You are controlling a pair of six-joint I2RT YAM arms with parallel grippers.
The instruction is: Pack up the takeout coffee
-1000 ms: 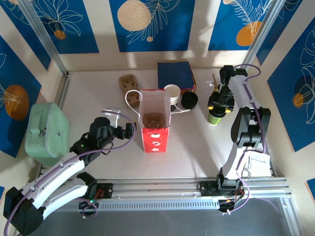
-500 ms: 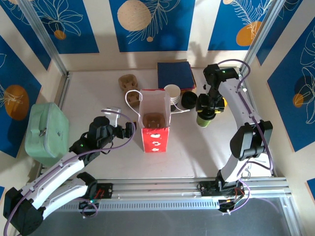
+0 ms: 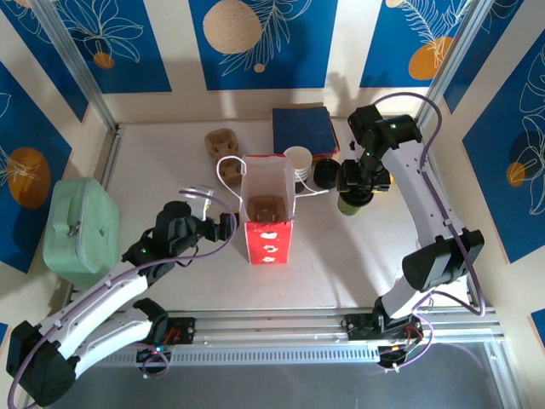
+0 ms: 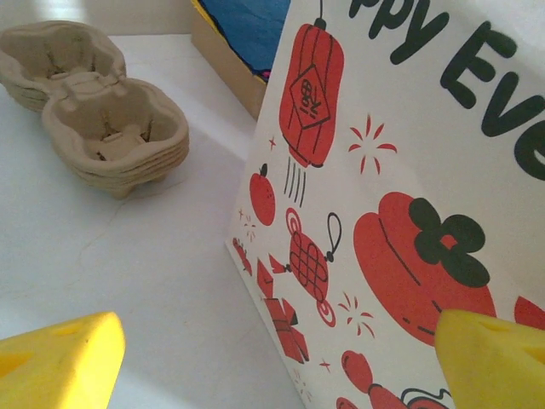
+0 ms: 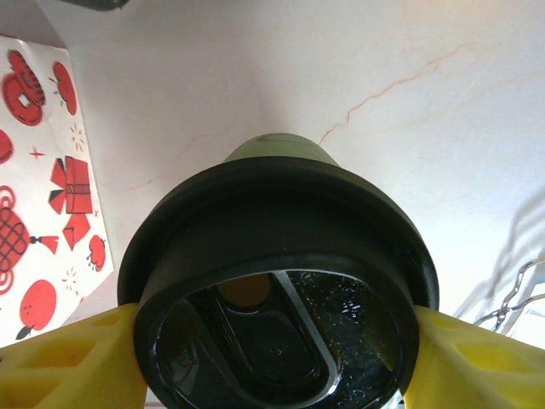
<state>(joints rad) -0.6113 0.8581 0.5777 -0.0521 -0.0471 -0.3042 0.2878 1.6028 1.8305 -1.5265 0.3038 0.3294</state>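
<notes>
Pale counter (image 3: 162,170) | top view: takeout coffee (image 3: 350,204) right of red-and-white bag (image 3: 266,234) | right wrist view: right end effector (image 5: 272,358) clamped on it | left wrist view: left end effector (image 4: 272,362) spread wide, empty, facing bag

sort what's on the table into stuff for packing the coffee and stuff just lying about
For the job: takeout coffee, right gripper shut on it, red-and-white bag.
Lying about: green case, pulp carriers, white cups, black lids, blue box.

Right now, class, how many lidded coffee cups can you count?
1: the lime-green takeout coffee, in the right gripper, right of the paper bag. Others may hide inside it.
</notes>
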